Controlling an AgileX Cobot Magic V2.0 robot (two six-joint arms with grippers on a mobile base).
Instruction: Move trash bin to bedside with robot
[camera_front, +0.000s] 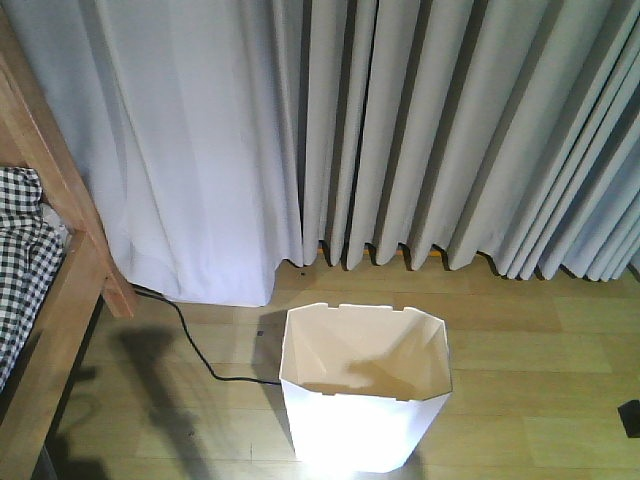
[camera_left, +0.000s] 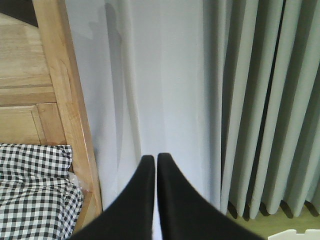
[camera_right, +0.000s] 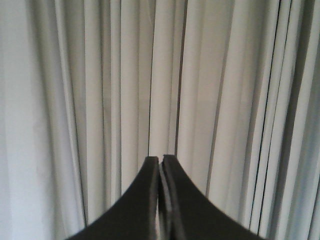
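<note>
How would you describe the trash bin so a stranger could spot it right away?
Start at the long grey curtains across the back wall and look down to the wooden floor in front of them. The trash bin stands there, right of the bed: white, open-topped, with a faceted angular rim and a cream inside.

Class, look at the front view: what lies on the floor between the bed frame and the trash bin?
In the front view, a black cable runs across the wooden floor between the bed frame and the trash bin.
</note>
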